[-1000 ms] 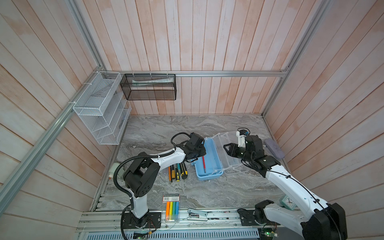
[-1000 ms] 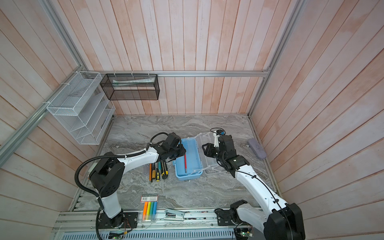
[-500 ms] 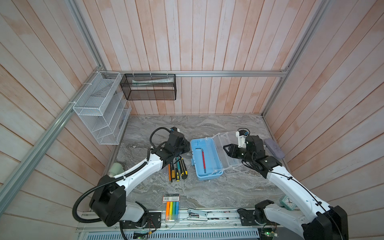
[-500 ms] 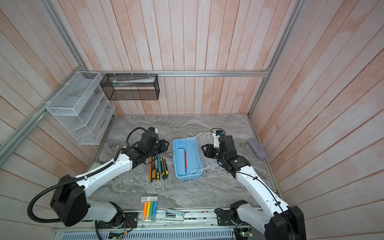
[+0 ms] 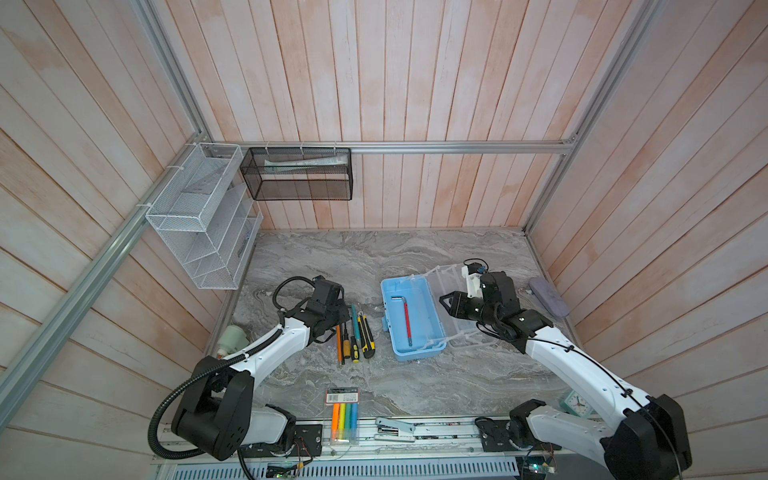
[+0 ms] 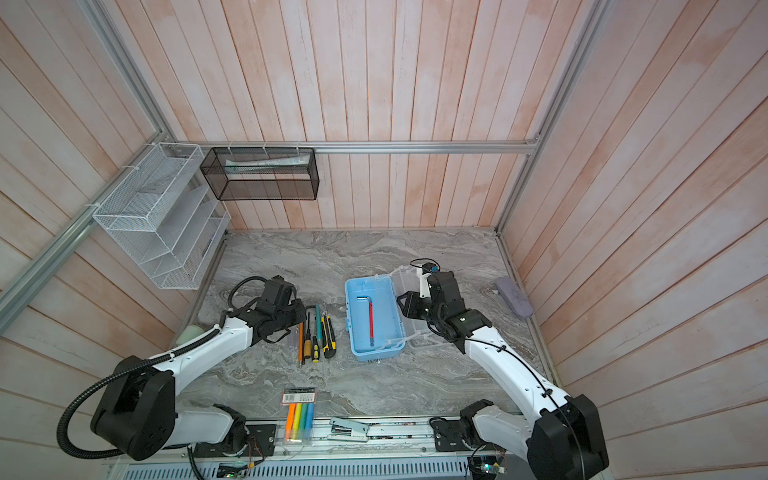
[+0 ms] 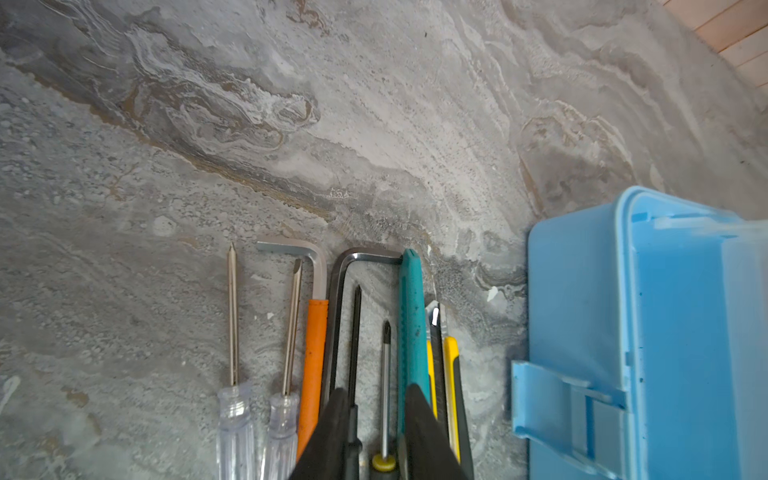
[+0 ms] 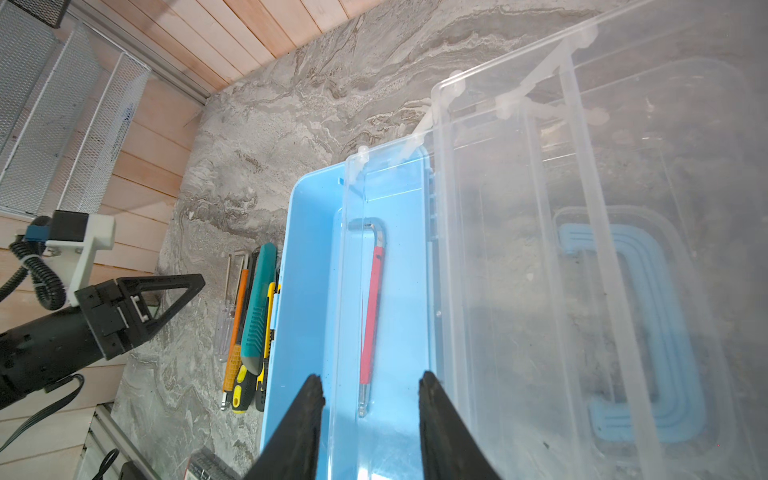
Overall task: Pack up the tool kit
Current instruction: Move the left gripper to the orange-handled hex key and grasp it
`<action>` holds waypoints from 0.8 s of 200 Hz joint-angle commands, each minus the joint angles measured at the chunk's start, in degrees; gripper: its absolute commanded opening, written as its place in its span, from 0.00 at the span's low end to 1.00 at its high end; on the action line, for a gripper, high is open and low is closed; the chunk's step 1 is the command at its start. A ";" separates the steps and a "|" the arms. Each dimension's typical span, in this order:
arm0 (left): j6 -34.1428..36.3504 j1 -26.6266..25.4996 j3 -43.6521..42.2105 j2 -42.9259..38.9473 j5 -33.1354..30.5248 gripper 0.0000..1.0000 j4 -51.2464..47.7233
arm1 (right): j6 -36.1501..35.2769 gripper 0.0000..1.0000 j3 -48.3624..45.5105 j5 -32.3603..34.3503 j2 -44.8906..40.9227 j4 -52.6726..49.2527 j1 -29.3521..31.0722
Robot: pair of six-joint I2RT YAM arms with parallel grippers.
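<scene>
**Left pincer over the tools, box one short hop away**

The open blue box sits mid-table. Its clear lid is folded out on the side away from the latch. One red-handled hex key lies lengthwise on the box floor.

The loose tools lie in a tight row just beside the box's latch side, every shaft parallel to the box's long wall. The left pincer hangs low over that row, lined up with the shafts so its fingers would close across them. The fingers stand a little apart astride a black screwdriver and a short screwdriver. Whether they pinch either one, I cannot tell.

The left arm is plainly the nearer. To my eye the carry is a sideways hop over the latch wall, with no turning needed.

The right pincer hovers over the box's lid side, jaws apart about the clear tray. I cannot tell if it grips the tray.
</scene>
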 commanded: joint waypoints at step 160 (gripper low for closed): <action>2.55 0.83 1.22 13.26 -5.11 0.18 3.90 | 0.71 0.38 -0.67 1.95 2.22 2.64 0.39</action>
